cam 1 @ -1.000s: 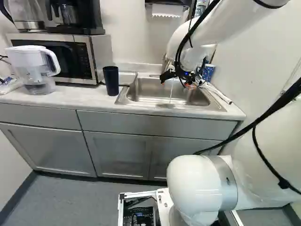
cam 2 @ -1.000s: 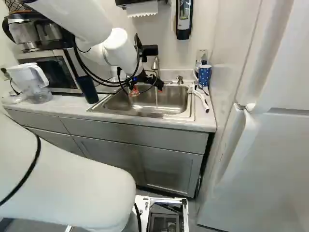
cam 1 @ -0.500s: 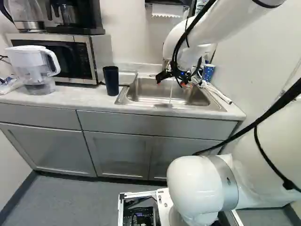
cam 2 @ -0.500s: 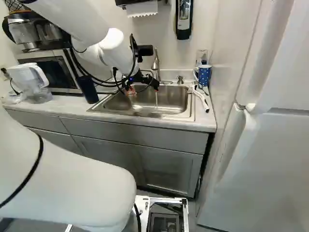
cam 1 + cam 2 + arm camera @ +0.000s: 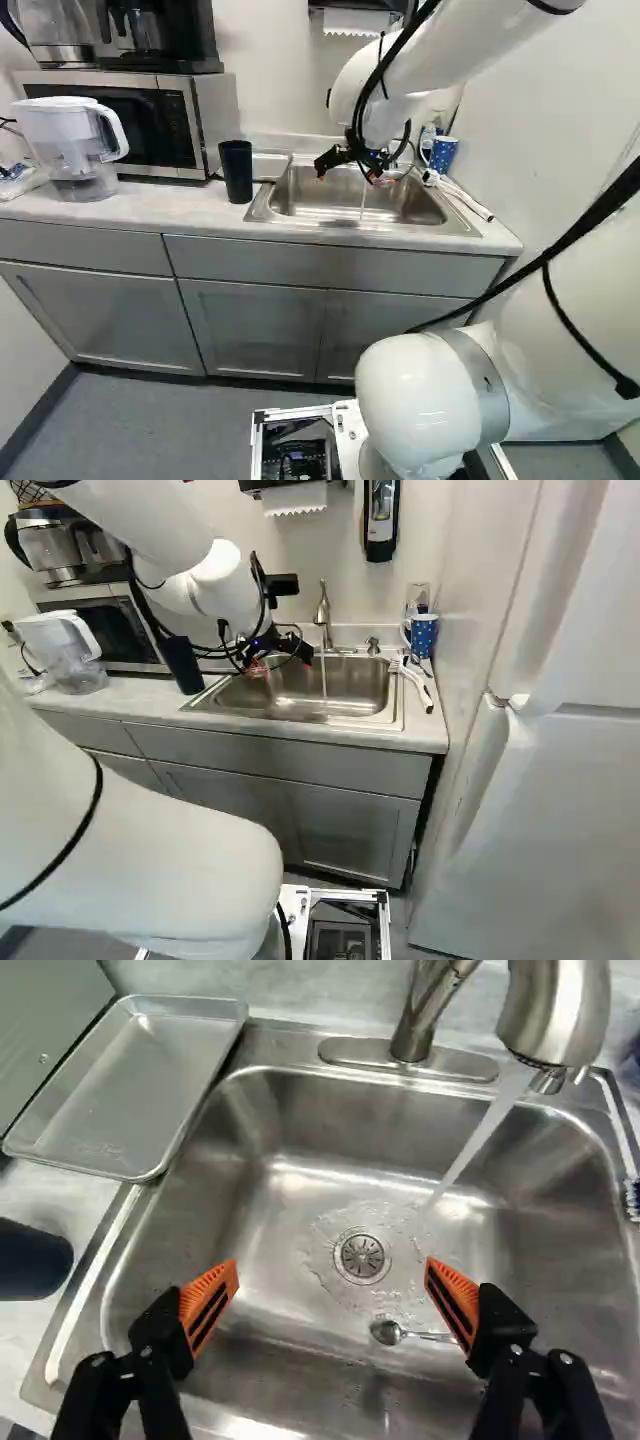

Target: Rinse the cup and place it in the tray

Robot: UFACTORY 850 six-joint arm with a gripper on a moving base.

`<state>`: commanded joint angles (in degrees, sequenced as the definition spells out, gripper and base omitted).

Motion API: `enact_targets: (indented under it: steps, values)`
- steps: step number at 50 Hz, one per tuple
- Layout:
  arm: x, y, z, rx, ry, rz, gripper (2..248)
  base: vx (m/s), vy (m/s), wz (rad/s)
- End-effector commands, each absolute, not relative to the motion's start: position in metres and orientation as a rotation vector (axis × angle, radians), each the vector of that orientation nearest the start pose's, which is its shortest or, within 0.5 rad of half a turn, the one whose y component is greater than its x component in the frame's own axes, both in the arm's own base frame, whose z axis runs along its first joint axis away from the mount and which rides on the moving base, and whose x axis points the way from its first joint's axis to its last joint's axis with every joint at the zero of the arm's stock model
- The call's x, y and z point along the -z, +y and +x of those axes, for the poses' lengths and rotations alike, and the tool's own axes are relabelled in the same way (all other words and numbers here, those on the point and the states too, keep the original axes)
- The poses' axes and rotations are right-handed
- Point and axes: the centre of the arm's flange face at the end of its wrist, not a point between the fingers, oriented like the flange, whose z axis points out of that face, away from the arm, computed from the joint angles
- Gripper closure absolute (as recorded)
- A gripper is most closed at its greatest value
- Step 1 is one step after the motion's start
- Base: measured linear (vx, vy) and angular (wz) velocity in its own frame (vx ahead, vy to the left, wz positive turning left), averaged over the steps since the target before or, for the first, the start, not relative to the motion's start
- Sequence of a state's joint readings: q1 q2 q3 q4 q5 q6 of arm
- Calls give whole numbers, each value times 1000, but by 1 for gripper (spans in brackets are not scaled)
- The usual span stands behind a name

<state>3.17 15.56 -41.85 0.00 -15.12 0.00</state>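
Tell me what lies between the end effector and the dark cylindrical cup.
The wrist view shows part of the steel sink basin, its flat rim and a strip of pale countertop.

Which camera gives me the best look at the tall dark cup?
The left base view: the cup shows whole there, rim to base, between the microwave and the sink. The right base view shows it too, but crowded by the arm. The wrist view catches only part, cut off at the edge.

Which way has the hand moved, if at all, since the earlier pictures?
Yes: in the right base view the hand has shifted left, away from the faucet, toward the dark cup.
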Motion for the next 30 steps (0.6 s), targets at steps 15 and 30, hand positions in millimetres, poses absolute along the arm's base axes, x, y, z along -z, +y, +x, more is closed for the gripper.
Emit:
enact_targets:
  steps: [15, 30]
  values:
    - [-570, 45, 396, 1116, -164, -2888, 3, 0, 0, 0]
    - [-571, 69, 397, 1104, -246, -2865, 3, 0, 0, 0]
